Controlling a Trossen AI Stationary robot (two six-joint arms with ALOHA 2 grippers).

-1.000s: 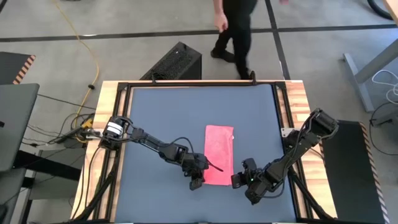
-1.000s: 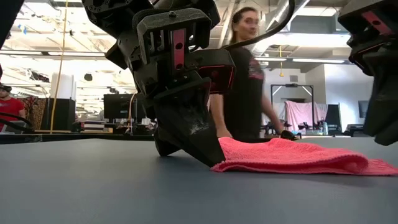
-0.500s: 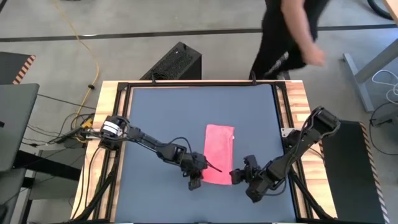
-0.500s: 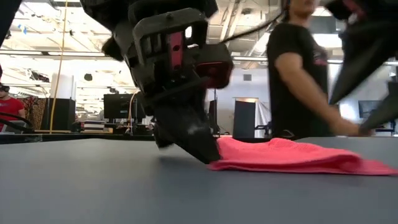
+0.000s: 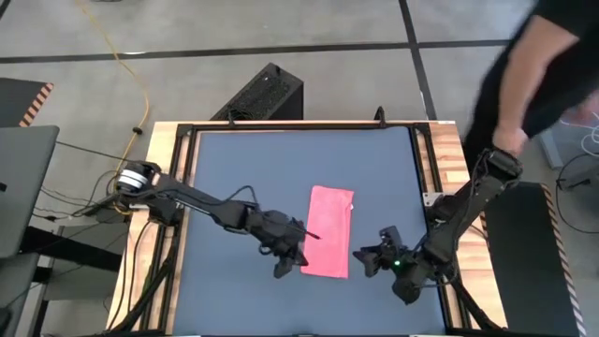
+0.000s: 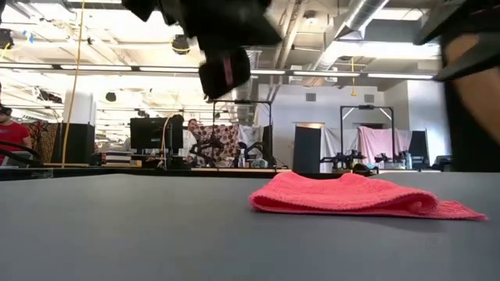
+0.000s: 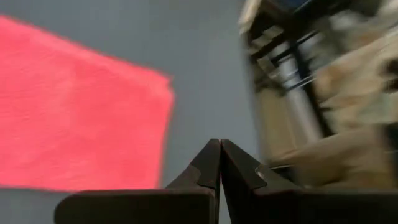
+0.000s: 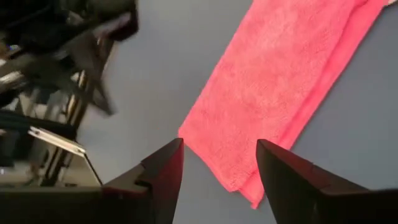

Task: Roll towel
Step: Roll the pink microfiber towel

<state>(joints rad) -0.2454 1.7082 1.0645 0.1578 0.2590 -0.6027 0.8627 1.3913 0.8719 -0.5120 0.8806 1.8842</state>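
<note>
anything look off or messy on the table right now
Nothing stands out. The pink towel lies folded flat on the grey table, edges slightly uneven. Neither hand holds it.

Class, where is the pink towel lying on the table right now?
In the high view the towel lies flat just right of the table's middle, toward its near edge, between the left gripper and right gripper.

No text or label can be read.
</note>
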